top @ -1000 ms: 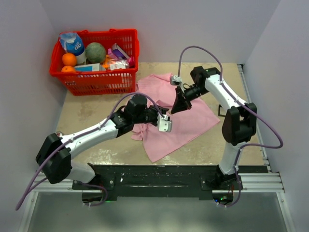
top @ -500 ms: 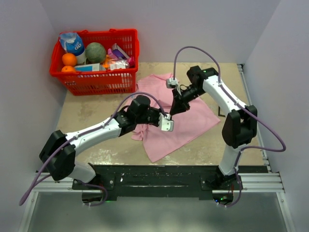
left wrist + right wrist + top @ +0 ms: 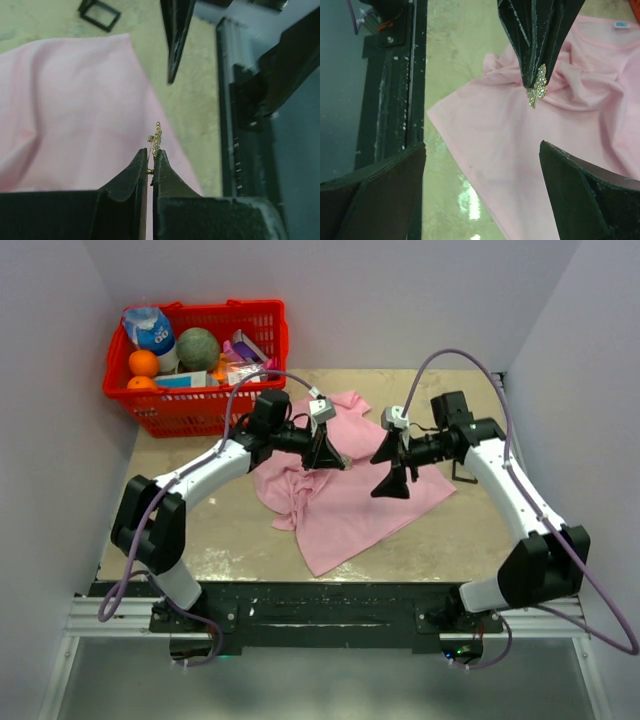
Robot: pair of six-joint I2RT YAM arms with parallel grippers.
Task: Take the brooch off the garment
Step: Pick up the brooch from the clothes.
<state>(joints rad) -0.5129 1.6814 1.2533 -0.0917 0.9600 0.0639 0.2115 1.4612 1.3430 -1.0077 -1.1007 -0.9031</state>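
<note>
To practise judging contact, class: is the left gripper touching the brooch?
Touching. The left wrist view shows the brooch pinched, with no gap, between the shut fingertips of the left gripper.

At the upper centre of the frame the left pincer [image 3: 535,80] points down, its tips clamped on the brooch [image 3: 537,93], seen against the crumpled pink T-shirt [image 3: 580,150] on the tabletop [image 3: 455,50]. The right pincer [image 3: 482,150] fingers stand wide apart at the bottom corners.

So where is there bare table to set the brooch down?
Bare table left of the shirt, in front of the basket; also the near-right corner between shirt and front rail. Crowded: the shirt-covered middle and the full basket.
</note>
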